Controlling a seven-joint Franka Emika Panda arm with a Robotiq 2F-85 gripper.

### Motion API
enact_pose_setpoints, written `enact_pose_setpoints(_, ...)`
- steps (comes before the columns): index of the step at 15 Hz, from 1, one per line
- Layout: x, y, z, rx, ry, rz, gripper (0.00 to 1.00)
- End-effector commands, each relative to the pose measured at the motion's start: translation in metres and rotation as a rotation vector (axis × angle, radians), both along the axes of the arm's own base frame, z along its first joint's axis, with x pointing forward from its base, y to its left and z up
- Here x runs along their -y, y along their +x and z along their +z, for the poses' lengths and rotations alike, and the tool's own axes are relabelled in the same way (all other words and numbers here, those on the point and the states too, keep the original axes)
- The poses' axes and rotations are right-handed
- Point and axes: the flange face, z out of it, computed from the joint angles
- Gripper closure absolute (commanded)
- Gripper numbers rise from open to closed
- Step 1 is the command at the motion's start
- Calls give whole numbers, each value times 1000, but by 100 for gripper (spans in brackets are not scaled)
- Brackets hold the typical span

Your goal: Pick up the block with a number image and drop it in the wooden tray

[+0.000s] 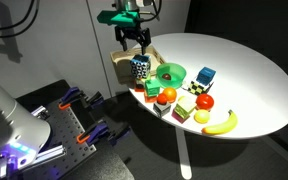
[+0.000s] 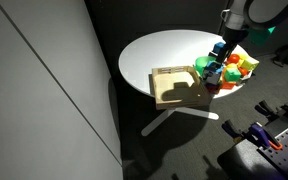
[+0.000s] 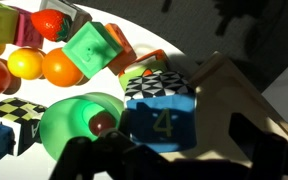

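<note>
The arm's jaws hung apart, gripping nothing, directly above the small cube with busy black-and-white patterned faces and bluish edges (image 1: 141,68), which sat on another block on the round white tabletop (image 1: 254,70). In the wrist view, the cube's side face showed a black-and-white triangle pattern. Its blue top face carried a large numeral "4". Two dark fingers (image 3: 79,160) framed the cube from the bottom of that view, one on each side and clear of it.

The cube stood outside the shallow, rectangular, light-tan wooden tray with a raised rim (image 2: 174,88), just beside one of its corners. A round green bowl-like dish (image 1: 170,72) lay just beside the cube on the opposite side, so the cube sat between tray and dish.

Toy pieces crowded the tabletop near the dish. They included a blue cube with a small picture face (image 1: 205,77), yellow-green blocks (image 1: 184,108), a round orange fruit (image 1: 169,95), a round red fruit (image 1: 204,101) and a yellow banana (image 1: 221,123) nearest the table's edge. The wrist view also caught a green block with a raised square on its face (image 3: 92,50), tilted among the fruit, and a black-and-yellow checkered block (image 3: 14,112) beside the dish. Apart from a letter "A" on the checkered block, any marks on those pieces were too small or too blurred to make out.
</note>
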Motion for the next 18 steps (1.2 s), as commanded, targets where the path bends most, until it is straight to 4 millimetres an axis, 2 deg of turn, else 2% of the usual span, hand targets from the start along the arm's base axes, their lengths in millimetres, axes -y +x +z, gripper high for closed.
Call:
enact_pose_setpoints(1,0,0,0,-2,0,0,0)
enact_pose_setpoints(5,0,0,0,-2,0,0,0)
enact_pose_setpoints(18,-3,13,-32,61,-39,47,0)
